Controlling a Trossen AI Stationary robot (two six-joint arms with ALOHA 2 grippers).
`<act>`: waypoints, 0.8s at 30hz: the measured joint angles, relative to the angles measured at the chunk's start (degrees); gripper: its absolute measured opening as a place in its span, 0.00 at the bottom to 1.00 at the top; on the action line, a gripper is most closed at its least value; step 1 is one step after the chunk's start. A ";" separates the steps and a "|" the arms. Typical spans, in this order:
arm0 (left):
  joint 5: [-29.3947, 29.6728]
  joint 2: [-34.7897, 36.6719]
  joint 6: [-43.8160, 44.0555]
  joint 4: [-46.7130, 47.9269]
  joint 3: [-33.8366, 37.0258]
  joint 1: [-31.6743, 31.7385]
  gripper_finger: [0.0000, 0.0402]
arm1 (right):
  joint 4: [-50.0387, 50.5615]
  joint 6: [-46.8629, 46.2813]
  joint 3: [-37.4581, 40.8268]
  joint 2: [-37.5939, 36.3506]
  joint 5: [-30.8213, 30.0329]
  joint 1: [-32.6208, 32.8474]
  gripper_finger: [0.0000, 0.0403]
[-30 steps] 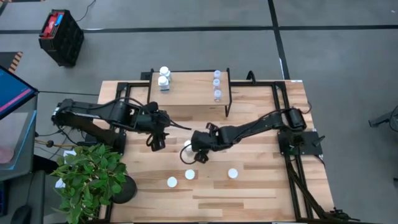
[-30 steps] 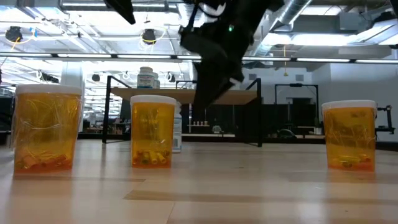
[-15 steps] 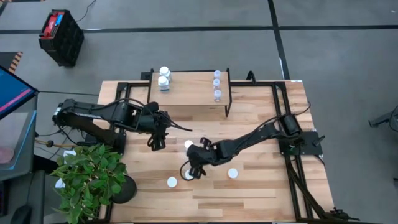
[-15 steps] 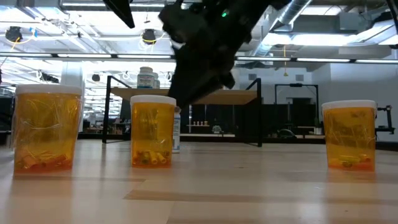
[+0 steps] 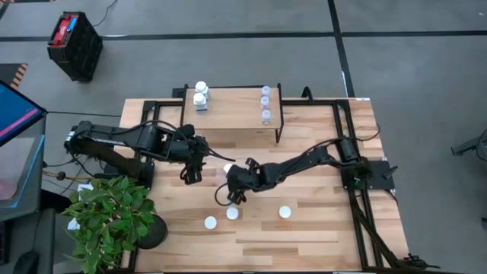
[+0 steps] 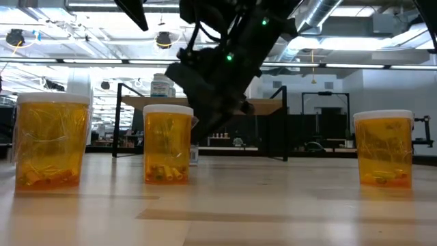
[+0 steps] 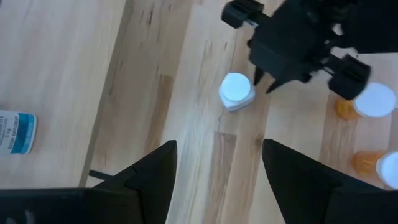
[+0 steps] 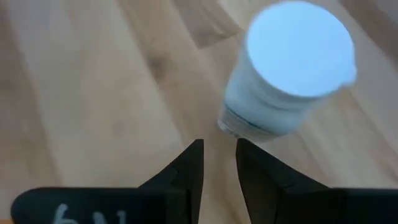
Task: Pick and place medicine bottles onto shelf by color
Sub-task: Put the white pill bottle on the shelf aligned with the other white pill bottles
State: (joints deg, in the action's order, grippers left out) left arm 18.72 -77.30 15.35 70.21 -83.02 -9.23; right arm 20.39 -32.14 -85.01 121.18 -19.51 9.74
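One white bottle (image 5: pixel 227 168) stands on its base on the table; it also shows in the right wrist view (image 8: pixel 289 68) and the left wrist view (image 7: pixel 236 92). My right gripper (image 5: pixel 230 192) (image 8: pixel 219 163) hovers just on its near side, empty, with only a narrow slit between the fingers. My left gripper (image 5: pixel 190 173) (image 7: pixel 217 162) is open and empty to the bottle's left. Three orange bottles (image 5: pixel 210 223) (image 5: pixel 232 214) (image 5: pixel 285 212) stand near the front edge. The shelf (image 5: pixel 232 114) carries two white bottles (image 5: pixel 201 93) on its left and three bluish ones (image 5: pixel 265 103) on its right.
A potted plant (image 5: pixel 114 221) stands at the table's near left corner. A black metal frame (image 5: pixel 342 137) runs around the shelf and along the right side. In the low view the orange bottles (image 6: pixel 167 143) stand in front and the shelf (image 6: pixel 205 104) behind.
My right gripper has swung toward the near edge and the left, toward the orange bottles, then come back toward the white bottle. That bottle now stands a little nearer the far edge than before, still upright.
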 joint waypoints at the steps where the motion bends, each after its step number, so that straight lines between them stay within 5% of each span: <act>1: -0.02 -0.02 0.00 0.04 0.00 0.00 0.56 | 0.61 0.02 0.00 -0.08 -0.24 -0.33 0.29; 14: 0.07 0.00 0.35 0.35 0.00 0.00 0.56 | 1.76 -0.88 0.00 -0.28 -4.13 -4.97 0.29; 24: -0.24 -0.03 0.50 0.09 0.00 0.00 0.56 | 15.63 8.04 0.00 -10.01 13.68 0.74 0.29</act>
State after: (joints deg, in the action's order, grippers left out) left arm 18.48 -77.33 15.86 70.30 -83.02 -9.23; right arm 36.03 -24.09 -85.01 111.17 -5.83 10.48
